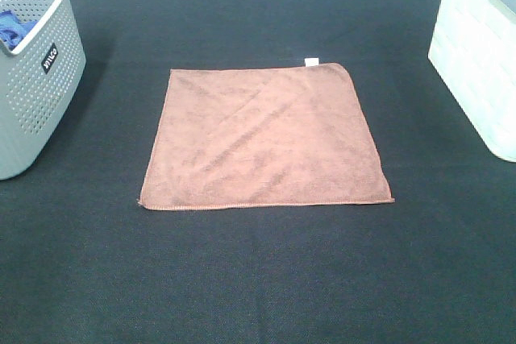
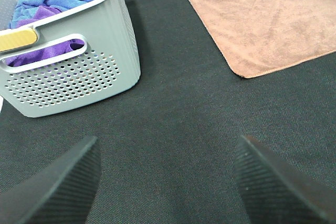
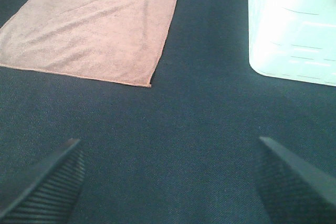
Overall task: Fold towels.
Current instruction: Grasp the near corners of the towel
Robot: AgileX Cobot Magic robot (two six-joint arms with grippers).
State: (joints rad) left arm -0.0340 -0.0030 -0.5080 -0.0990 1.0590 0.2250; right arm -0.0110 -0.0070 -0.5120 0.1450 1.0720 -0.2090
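fuzzy matt microfibre towel (image 1: pixel 266 138), woven black tablecloth (image 1: pixel 258 279), perforated grey plastic basket (image 1: pixel 36 94)

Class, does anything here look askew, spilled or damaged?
Nothing stands out. The brown towel lies flat on the black table, faintly creased; the left gripper and right gripper are open, clear of it.

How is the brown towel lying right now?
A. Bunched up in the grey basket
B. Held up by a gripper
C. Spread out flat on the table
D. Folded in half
C: the towel lies spread out as a flat square on the table, while the left gripper and the right gripper are open and not touching it.
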